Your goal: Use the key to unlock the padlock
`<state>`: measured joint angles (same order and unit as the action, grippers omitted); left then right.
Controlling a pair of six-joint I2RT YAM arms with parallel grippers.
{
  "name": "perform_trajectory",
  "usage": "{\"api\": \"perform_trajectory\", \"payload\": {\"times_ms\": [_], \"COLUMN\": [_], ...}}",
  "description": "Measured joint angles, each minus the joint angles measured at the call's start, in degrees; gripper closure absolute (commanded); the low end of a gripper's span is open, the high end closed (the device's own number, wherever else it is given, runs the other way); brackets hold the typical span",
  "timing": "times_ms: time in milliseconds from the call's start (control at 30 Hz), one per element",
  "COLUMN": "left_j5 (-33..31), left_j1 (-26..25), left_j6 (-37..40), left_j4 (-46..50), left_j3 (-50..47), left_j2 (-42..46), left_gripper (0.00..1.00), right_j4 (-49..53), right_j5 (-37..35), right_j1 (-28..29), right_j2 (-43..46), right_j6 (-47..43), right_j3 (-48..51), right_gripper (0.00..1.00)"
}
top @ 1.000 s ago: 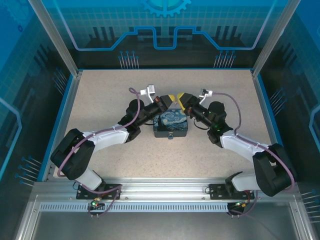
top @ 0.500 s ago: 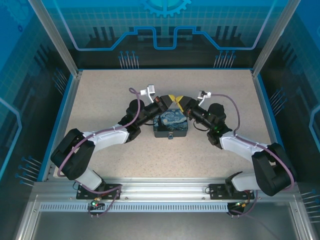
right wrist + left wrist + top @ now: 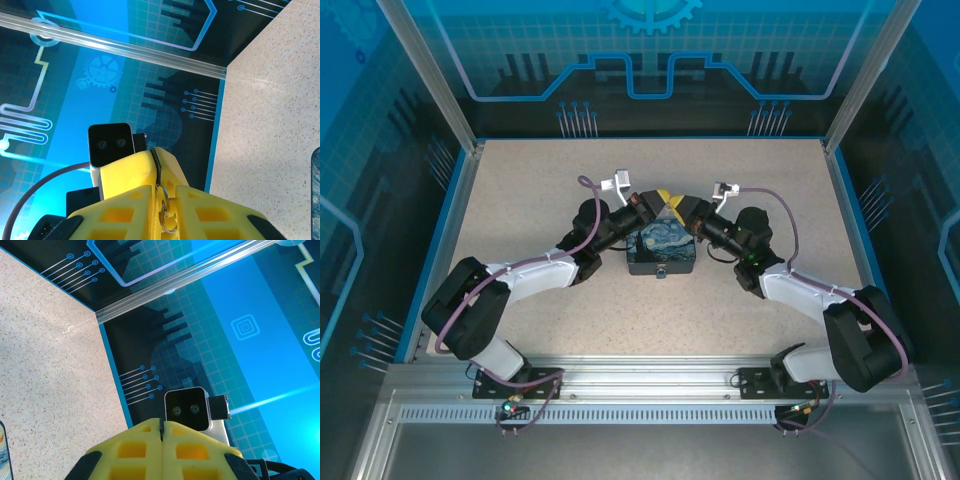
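Note:
Above the back edge of the painted box (image 3: pixel 662 248), my two grippers meet tip to tip. The left gripper (image 3: pixel 658 202) (image 3: pixel 162 425) is shut, its yellow fingers (image 3: pixel 131 169) pressed together. A silver key ring (image 3: pixel 168 213) hangs out of their seam, and the key itself is hidden between them. The right gripper (image 3: pixel 678 206) (image 3: pixel 163 190) is still part open round that ring, which hangs in the narrow slot between its fingers. A tiny metal piece at the box's front edge looks like the padlock (image 3: pixel 662 270).
The speckled table (image 3: pixel 520 190) is walled by a blue rim and dark printed panels (image 3: pixel 650 90). Each wrist camera faces the other across the fingertips, the right one (image 3: pixel 187 410) and the left one (image 3: pixel 110 144). Purple cables (image 3: pixel 790 225) arc over both arms.
The right gripper has slid left until it meets the left gripper's tip, and its fingers have narrowed around the key ring. The left arm has stayed put.

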<state>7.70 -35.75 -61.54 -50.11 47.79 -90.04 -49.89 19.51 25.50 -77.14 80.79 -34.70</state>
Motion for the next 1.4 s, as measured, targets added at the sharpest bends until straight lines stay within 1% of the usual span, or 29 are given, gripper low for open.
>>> {"api": "perform_trajectory", "payload": {"times_ms": [100,467,533,633,933,1033,1167,1300,1333,1367,1400], "left_j5": [0.02,-0.02,-0.04,0.02,0.68,0.74,1.18,1.73,1.81,1.97,2.21], "left_j1": [0.00,0.02,0.02,0.00,0.02,0.02,0.15,0.24,0.28,0.28,0.28], "left_j6": [0.00,0.00,0.00,0.00,0.00,-0.02,-0.04,-0.44,-0.48,-0.48,-0.61], "left_j4": [0.00,0.02,0.02,0.04,0.04,0.07,0.04,0.11,0.17,0.48,0.83], "left_j3": [0.00,0.00,0.00,0.00,0.07,0.28,0.72,0.98,1.05,1.25,1.38], "left_j2": [0.00,0.00,0.00,0.00,-0.02,-0.15,-0.79,-1.09,-1.09,-1.09,-1.09], "left_gripper": [1.00,1.00,1.00,1.00,1.00,1.00,1.00,1.00,0.92,0.71,0.58], "right_j4": [-0.31,-0.33,-0.33,-0.28,1.46,1.86,2.21,2.45,2.43,2.45,2.47], "right_j5": [0.52,1.16,1.20,2.01,5.22,5.68,6.21,6.54,6.62,6.71,6.84], "right_j1": [0.00,-0.04,-0.11,-0.46,-1.84,-2.05,-2.58,-2.86,-2.95,-3.04,-3.06], "right_j2": [-0.04,-0.57,-0.57,-0.57,-0.57,-0.57,-0.57,-0.57,-0.57,-0.57,-0.55], "right_j6": [-0.02,-0.66,-0.70,-0.90,-2.40,-2.64,-3.13,-3.13,-3.23,-3.30,-3.50], "right_j3": [0.00,-0.13,-0.13,-0.15,-1.20,-1.42,-1.42,-1.42,-1.42,-1.42,-1.42], "right_gripper": [0.81,0.91,0.90,0.86,0.87,0.90,1.00,1.00,1.00,1.00,1.00]}}
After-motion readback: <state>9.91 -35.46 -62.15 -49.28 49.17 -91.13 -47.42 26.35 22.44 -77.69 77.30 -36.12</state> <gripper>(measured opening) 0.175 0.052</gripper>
